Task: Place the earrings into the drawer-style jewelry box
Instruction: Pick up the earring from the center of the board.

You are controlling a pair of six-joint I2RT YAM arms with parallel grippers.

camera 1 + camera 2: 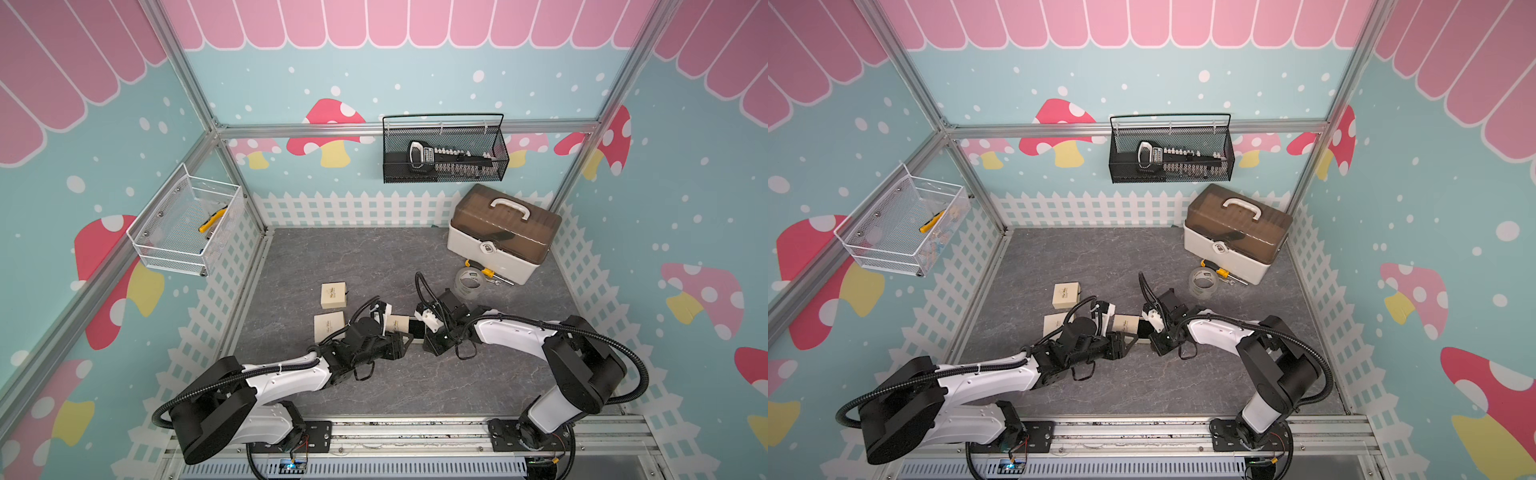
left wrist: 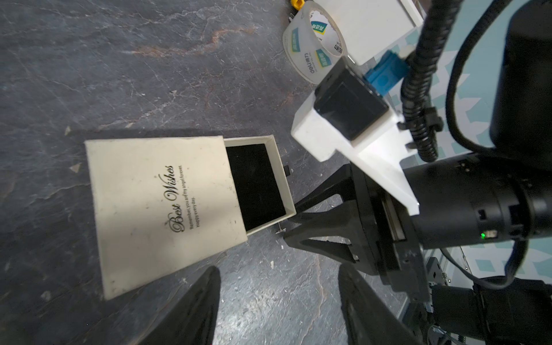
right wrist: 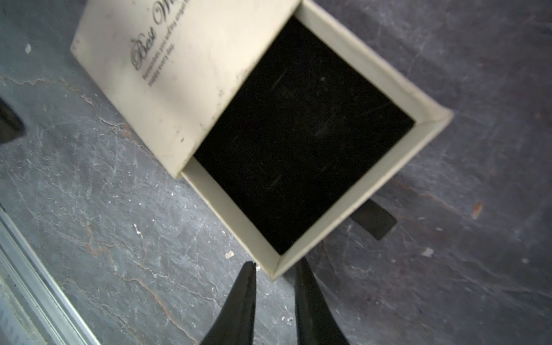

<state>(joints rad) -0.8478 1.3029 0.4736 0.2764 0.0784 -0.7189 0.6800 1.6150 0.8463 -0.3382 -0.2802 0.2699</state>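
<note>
While three beige boxes (image 1: 333, 295) lie about, one drawn open, left fingers (image 2: 203, 304) gape and right fingers (image 3: 243, 298) stand narrowly parted.

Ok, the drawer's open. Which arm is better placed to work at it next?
Right. The right gripper hovers at the corner of the open drawer, jaws slightly apart, with a tiny silvery speck, maybe an earring, beside its tips. The left gripper sits back, beside the box.
</note>
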